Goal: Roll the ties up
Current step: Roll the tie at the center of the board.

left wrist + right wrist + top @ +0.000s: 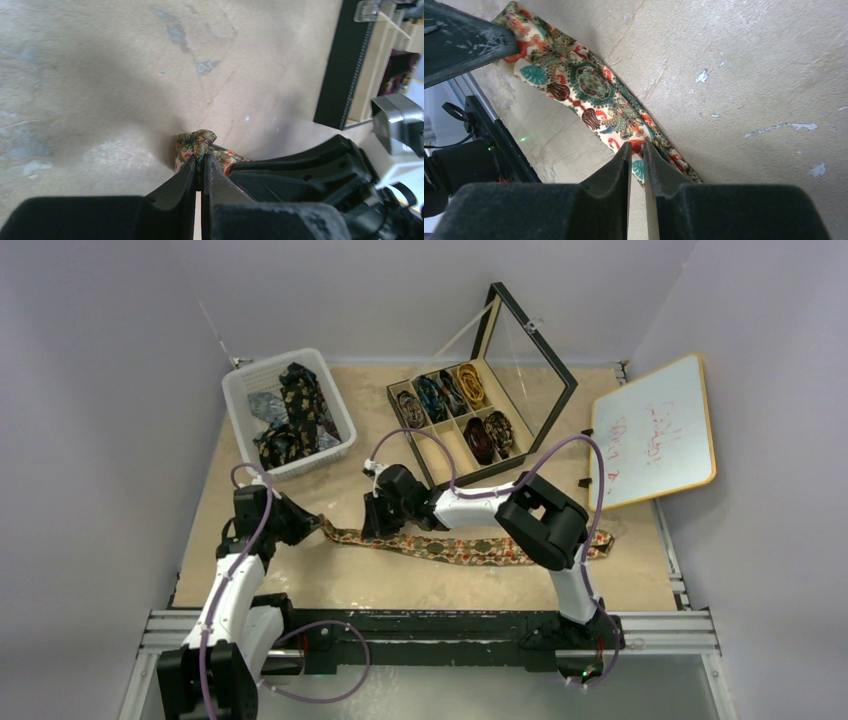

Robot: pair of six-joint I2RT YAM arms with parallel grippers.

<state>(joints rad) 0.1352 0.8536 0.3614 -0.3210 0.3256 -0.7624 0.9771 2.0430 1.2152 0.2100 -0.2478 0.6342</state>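
A tan-orange floral tie (470,548) lies stretched along the table's front, narrow end to the left. My left gripper (318,527) is shut on that narrow end; in the left wrist view the jaws (202,157) pinch the bunched tip (197,141). My right gripper (375,530) stands just right of it, over the tie. In the right wrist view its jaws (637,146) are nearly closed with a thin gap, tips on the flat tie (591,85), no fabric visibly between them. Several coiled ties (455,400) sit in a box.
A white basket (235,400) of loose ties stands at the back left. A black compartment box (470,478) with an open glass lid (530,360) is at the back centre, also in the left wrist view (345,65). A whiteboard (660,430) leans at the right.
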